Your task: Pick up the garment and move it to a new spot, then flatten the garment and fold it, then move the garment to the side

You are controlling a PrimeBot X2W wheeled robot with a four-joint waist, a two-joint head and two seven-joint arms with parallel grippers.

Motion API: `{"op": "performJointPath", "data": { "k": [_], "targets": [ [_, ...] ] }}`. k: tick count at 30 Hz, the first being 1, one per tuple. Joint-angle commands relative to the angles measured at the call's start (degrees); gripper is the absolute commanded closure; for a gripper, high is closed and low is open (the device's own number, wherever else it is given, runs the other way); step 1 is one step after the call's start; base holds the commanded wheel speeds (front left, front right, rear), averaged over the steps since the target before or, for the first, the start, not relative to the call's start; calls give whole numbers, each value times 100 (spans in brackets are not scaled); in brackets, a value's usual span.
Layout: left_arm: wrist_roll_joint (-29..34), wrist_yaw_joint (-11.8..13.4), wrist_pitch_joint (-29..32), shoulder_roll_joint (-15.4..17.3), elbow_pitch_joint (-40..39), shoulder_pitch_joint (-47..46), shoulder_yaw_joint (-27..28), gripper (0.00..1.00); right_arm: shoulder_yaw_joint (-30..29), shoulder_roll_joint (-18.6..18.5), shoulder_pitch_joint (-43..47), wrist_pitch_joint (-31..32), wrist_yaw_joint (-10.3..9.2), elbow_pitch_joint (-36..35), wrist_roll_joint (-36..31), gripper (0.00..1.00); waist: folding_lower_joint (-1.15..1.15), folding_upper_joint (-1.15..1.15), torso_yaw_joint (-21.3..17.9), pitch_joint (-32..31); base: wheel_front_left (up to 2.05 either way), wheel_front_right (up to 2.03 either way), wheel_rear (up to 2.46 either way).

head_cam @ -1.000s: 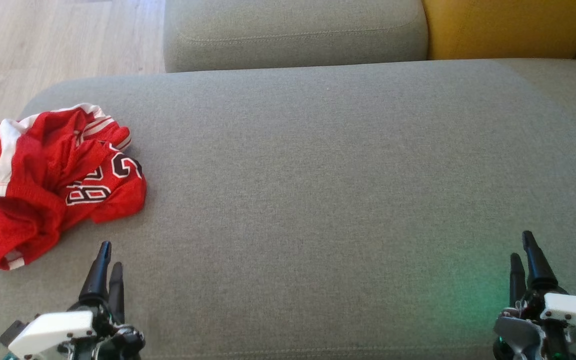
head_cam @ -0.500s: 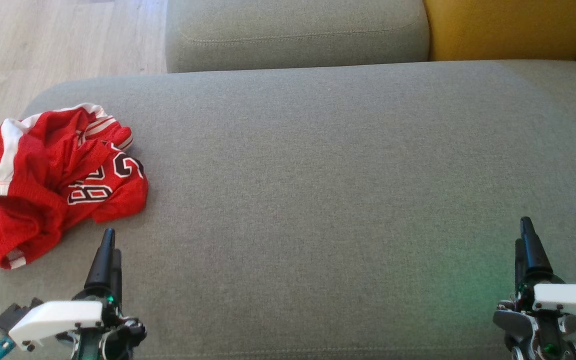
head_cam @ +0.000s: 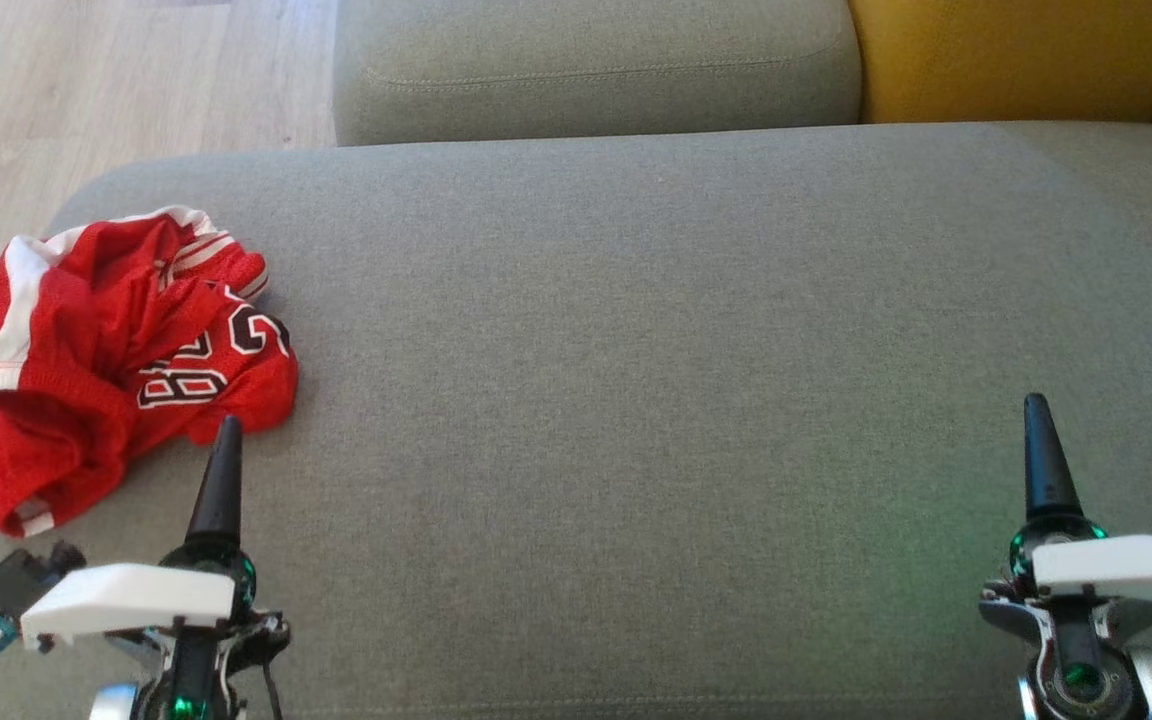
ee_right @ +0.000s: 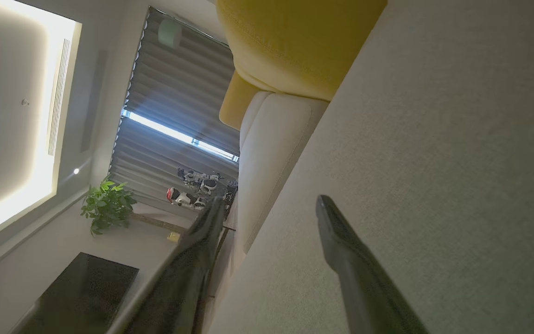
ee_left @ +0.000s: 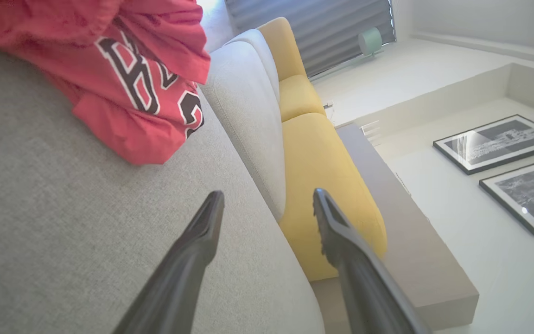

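Left end effector point(ee_left: 267, 202) is open, its two fingers spread with nothing between them, above the sofa seat point(head_cam: 686, 330). The jersey point(head_cam: 106, 350), red and crumpled with white trim and dark numerals, lies just ahead of the fingertips and a little to their left. It is near them but not touching, at the seat's left end. Right end effector point(ee_right: 267, 206) is open too and empty, over bare seat, well apart from the jersey. Beyond it sits a yellow cushion point(head_cam: 1016, 55).
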Motion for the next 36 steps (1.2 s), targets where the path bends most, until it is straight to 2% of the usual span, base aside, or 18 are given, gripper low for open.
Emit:
{"op": "performJointPath", "data": {
  "k": [1, 16, 36],
  "targets": [
    [322, -31, -85, 134, -279, -348, 18, 0, 98, -134, -325, -79, 10, -278, -294, 0, 0, 0, 3, -4, 0, 0, 0],
    [1812, 5, -319, 308, -544, -410, -240, 0, 309, -237, -342, -316, 12, -401, -1487, 0, 0, 0, 25, -37, 0, 0, 0],
    [3424, 302, -654, 672, -816, -532, -685, 0, 674, -317, -430, -654, 15, -399, -3271, 0, 0, 0, 31, -53, 0, 0, 0]
  ]
}}
